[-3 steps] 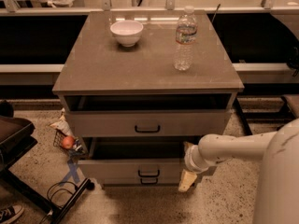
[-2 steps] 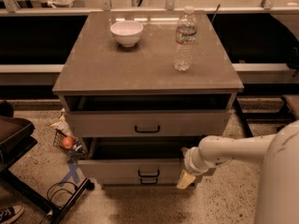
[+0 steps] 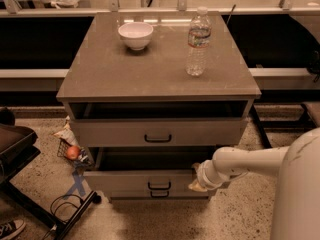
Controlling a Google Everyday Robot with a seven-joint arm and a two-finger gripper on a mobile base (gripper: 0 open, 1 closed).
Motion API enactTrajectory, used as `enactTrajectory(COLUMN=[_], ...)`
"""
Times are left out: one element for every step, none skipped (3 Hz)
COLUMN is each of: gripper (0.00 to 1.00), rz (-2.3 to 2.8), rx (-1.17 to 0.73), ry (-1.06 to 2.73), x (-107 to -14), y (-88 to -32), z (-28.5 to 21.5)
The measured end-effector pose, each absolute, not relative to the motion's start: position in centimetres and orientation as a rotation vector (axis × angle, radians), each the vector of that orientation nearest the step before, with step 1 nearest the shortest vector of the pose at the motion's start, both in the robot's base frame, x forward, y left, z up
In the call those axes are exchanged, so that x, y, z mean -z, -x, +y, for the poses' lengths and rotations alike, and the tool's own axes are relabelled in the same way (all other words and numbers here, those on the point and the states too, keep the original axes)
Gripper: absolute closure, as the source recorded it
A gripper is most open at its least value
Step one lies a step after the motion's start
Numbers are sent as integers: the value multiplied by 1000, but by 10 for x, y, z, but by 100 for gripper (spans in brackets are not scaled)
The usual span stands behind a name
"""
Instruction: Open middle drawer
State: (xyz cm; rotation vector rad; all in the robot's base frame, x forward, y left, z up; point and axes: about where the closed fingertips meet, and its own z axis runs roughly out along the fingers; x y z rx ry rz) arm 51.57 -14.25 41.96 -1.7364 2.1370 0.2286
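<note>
The middle drawer (image 3: 125,180) is the shallow grey-beige front with a small black bar handle (image 3: 159,185), second in the stack. It stands pulled out, with a dark gap above it. The taller top drawer (image 3: 110,132) also sticks out a little under the cabinet top. Just beneath the middle front peeks the lowest drawer's handle (image 3: 159,194). My gripper (image 3: 195,185), on the white arm (image 3: 250,161) coming in from the right, sits at the right end of the middle drawer's front, touching or nearly touching it.
On the cabinet top (image 3: 100,74) stand a white bowl (image 3: 135,35) and a water bottle (image 3: 198,41). On the floor to the left lie a small basket with an orange ball (image 3: 73,152), a black stand leg (image 3: 75,214) and a cable. A shoe (image 3: 11,229) shows at bottom left.
My gripper has shifted slightly down along the right end of the middle drawer's front. The drawers look unchanged.
</note>
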Motion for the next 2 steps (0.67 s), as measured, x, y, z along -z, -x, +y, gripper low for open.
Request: enactTrajectory(gripper=[87, 100], rz=[2137, 2137], rx=[-228, -228], ry=[1736, 1737], x=[-423, -427], y=[-516, -516], z=[-142, -143])
